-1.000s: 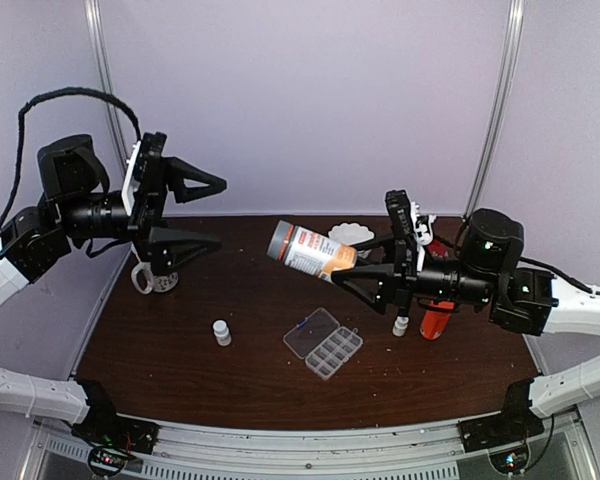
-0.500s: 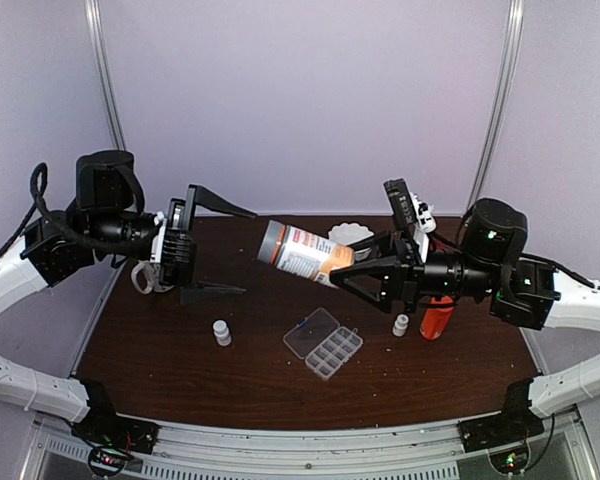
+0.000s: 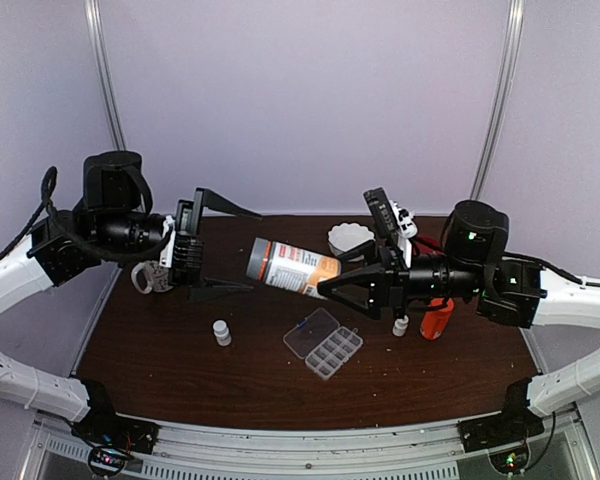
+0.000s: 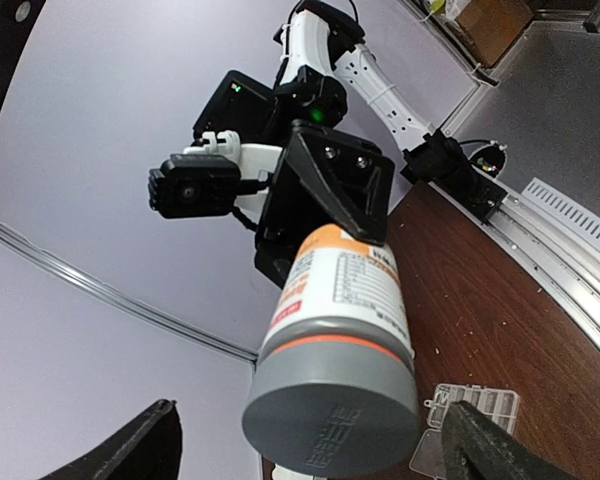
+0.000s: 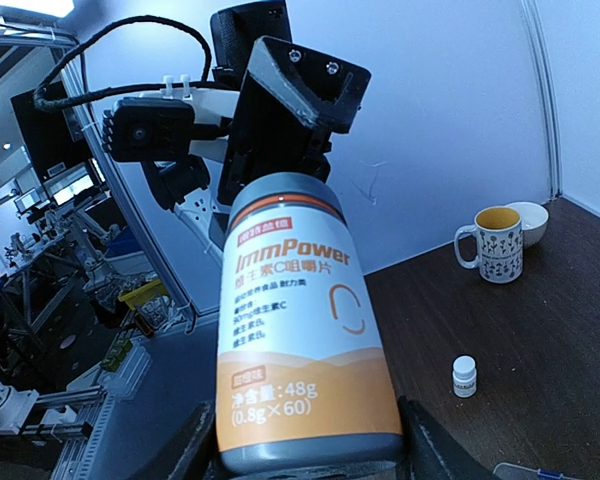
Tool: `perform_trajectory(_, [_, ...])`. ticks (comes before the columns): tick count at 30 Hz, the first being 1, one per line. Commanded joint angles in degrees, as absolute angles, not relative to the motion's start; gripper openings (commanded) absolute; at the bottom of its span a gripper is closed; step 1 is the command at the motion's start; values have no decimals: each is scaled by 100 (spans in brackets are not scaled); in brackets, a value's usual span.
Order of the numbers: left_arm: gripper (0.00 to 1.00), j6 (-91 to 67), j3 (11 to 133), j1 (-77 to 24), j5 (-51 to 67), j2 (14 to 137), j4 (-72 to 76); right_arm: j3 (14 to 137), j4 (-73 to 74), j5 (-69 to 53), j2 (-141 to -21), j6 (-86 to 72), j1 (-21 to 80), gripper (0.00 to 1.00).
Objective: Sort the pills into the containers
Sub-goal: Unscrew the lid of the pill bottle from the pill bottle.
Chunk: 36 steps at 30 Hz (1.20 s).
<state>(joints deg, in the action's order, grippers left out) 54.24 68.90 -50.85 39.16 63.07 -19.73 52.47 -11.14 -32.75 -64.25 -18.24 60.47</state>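
Observation:
My right gripper [image 3: 332,284] [image 5: 310,452] is shut on the base of a large bottle [image 3: 292,268] [image 5: 298,330] with a white and orange label. It holds the bottle nearly level above the table. The bottle's grey cap [image 3: 256,258] [image 4: 330,420] points left and sits between the fingers of my left gripper [image 3: 252,251] [image 4: 305,445]. That gripper is open, its fingers apart from the cap on both sides. The clear organizer box [image 3: 324,343] [image 4: 472,408] lies open on the table below the bottle. The pills are too small to make out.
One small white bottle [image 3: 221,332] [image 5: 464,376] stands at front left. Another small white bottle [image 3: 401,325] stands beside a red-orange bottle [image 3: 435,318] under my right arm. A white scalloped bowl [image 3: 350,238] [image 5: 528,222] sits at the back, a mug [image 3: 152,278] [image 5: 497,243] at far left.
My left arm has swung down and to the right, bringing its open fingers around the cap. My right gripper has carried the bottle leftward, toward the left gripper.

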Motion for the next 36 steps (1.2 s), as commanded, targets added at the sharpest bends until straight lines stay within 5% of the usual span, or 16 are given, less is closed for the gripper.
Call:
perform_trajectory(1, [91,5458,7057,-5123,3934,6343,-1745,5535,-1434,-3435,-6480,-1912,6073,0])
perform_trajectory(24, [40,4563,7202,-5128,4317,6366,-1861,5730,-926,-3278,-6555,-1490,6073,0])
perform_trajectory(29, [24,3515,7275,-5131,4622,6368,-1837,5779,-513,-2899,-6390,-672,6078,0])
perform_trajectory(36, [20,576,7763,-5194,4481,6559,-1773,5713,-455,-2315,-6178,700,6073,0])
